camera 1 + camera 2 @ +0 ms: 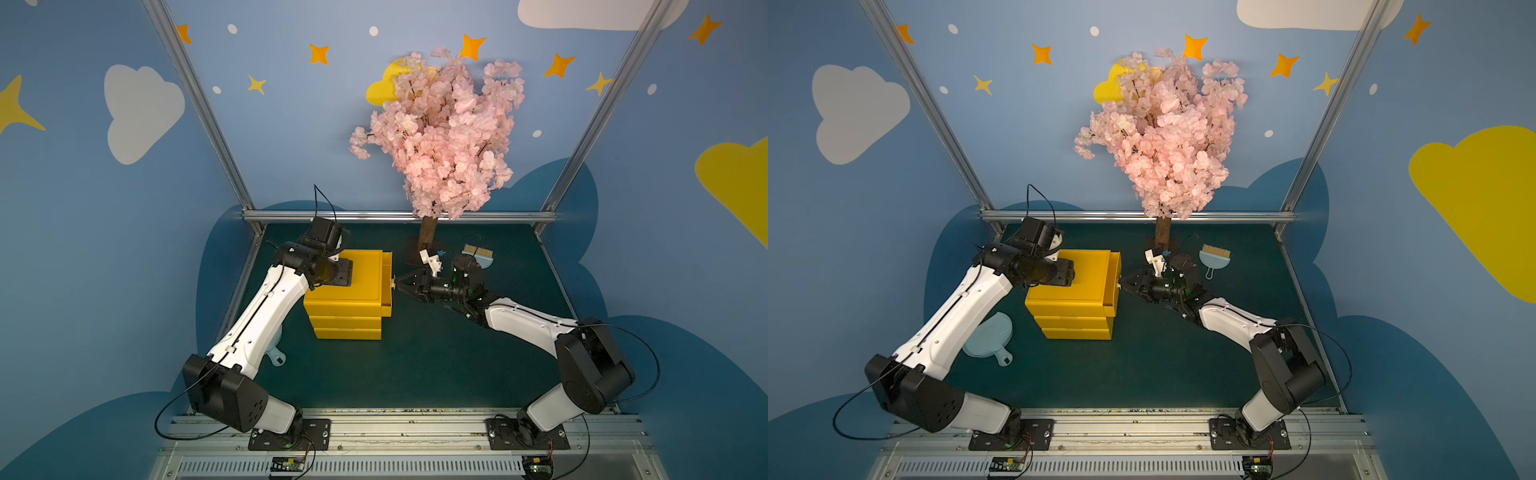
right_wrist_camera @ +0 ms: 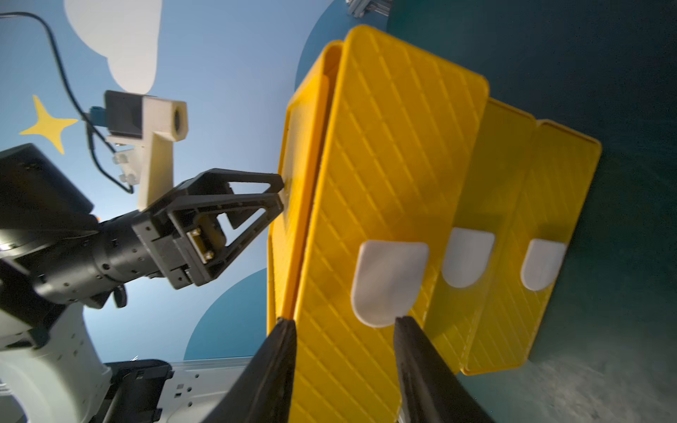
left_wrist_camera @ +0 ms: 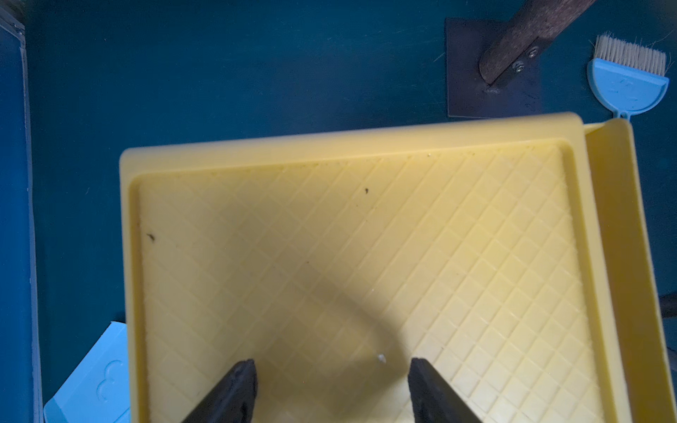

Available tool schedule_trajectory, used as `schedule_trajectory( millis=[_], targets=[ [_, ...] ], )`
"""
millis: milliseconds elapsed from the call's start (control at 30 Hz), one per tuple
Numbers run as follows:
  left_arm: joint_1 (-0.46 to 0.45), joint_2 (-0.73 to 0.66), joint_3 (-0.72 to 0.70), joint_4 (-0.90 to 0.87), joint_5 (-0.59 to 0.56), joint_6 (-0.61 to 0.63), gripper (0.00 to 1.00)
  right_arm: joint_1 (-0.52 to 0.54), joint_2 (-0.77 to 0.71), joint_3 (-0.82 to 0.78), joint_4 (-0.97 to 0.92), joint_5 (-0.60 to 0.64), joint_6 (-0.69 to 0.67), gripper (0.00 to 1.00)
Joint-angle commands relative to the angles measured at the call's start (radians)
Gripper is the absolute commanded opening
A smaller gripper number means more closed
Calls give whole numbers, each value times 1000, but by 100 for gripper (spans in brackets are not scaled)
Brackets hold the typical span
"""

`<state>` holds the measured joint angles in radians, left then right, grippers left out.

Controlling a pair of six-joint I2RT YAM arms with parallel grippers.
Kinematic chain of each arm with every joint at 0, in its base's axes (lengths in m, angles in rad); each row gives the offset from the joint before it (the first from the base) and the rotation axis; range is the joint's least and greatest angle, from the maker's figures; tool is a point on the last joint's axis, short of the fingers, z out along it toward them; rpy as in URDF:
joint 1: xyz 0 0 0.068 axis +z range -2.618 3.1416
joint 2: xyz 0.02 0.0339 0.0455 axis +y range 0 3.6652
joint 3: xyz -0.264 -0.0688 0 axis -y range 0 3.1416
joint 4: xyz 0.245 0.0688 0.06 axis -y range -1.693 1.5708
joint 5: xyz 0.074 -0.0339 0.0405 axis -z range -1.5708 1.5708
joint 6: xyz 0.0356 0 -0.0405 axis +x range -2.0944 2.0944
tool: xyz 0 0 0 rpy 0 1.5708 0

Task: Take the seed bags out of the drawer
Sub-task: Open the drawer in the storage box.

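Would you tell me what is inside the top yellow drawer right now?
The drawer is pulled out only slightly; in the gap only bare yellow plastic shows, no seed bags. The cube's top covers the rest of its inside.

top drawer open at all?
Yes, in the right wrist view the drawer has its front standing out ahead of the two lower drawers, though only partway.

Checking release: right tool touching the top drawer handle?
Cannot tell. Right wrist view: handle sits between the right tool's spread fingers; one fingertip borders its edge, gap unclear.
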<state>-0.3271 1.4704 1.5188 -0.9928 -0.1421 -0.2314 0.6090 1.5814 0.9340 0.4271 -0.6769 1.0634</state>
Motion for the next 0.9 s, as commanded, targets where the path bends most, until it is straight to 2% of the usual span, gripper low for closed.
schedule_trajectory(
  millis=[0, 867],
  targets=[
    [7, 22, -47, -65, 41, -6, 70, 9, -28, 46, -131, 48, -79, 48],
    [7, 23, -57, -55, 52, -7, 70, 35, -1, 219, -417, 129, -270, 36]
  ],
)
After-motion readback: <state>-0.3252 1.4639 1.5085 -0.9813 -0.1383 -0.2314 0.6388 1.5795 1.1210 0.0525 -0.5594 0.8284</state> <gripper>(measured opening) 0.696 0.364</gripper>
